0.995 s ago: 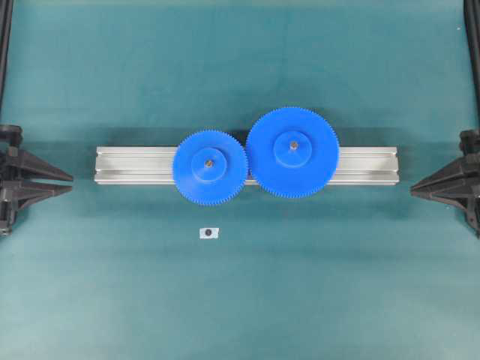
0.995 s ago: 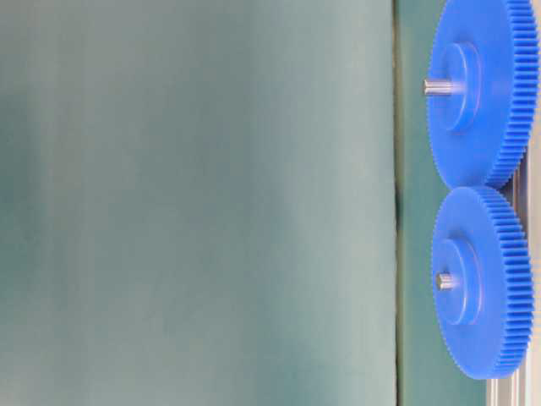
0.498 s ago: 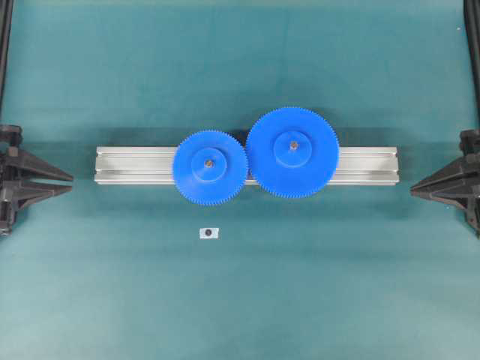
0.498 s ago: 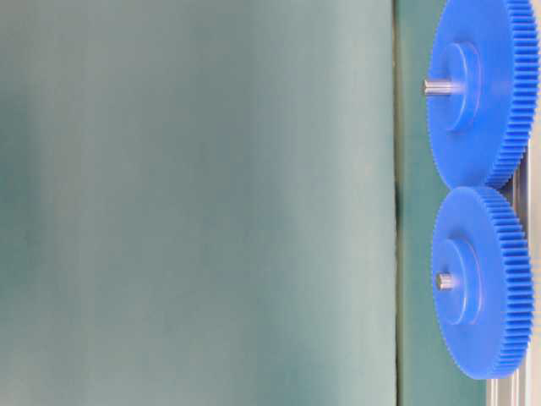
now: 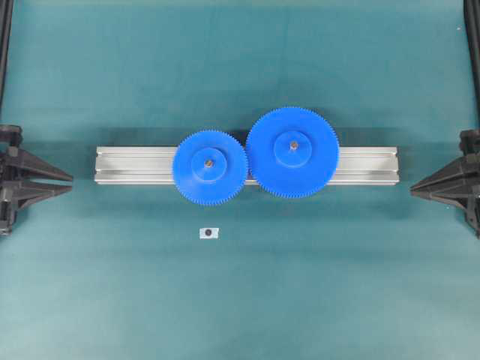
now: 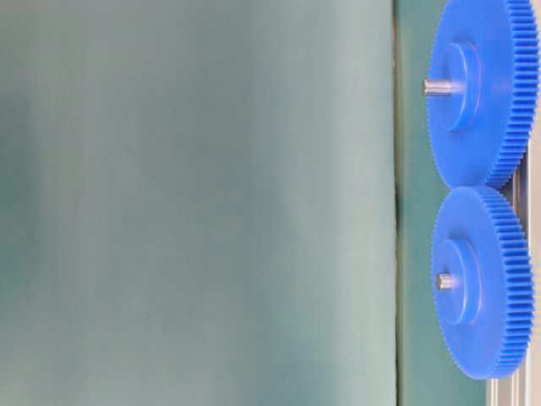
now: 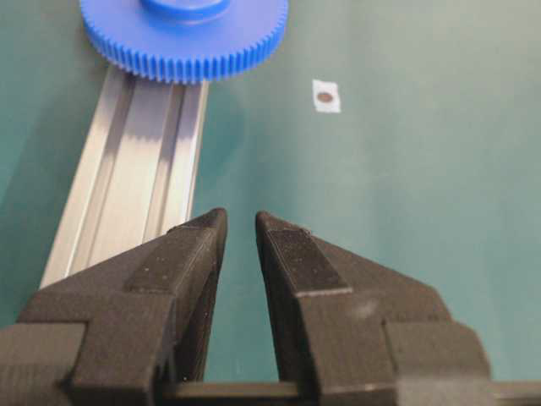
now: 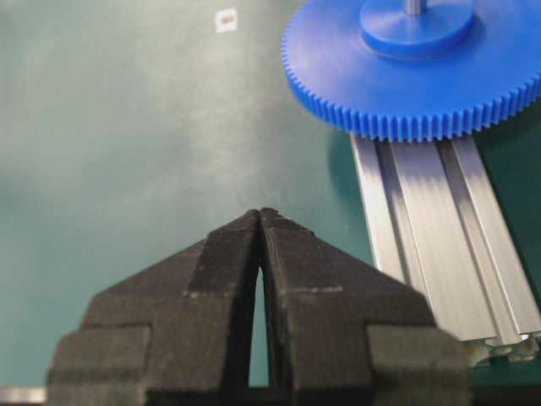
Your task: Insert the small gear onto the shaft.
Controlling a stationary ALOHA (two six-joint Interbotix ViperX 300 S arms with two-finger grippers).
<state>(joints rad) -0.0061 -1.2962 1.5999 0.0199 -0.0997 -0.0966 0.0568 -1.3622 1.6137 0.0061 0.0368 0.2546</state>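
Although both arms sit withdrawn at the table's edges, the small gear (image 5: 209,166) already lies flat on the rail (image 5: 127,165) with the shaft (image 5: 208,162) showing through its hub. It lies straight ahead of the left gripper (image 7: 241,222), the nearer one, fingers slightly parted; the right gripper (image 8: 259,216) is closed, empty.

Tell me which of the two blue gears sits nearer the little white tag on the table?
The small gear, on the left of the overhead view. The white tag lies just below it there, while the larger gear sits farther right along the aluminium rail.
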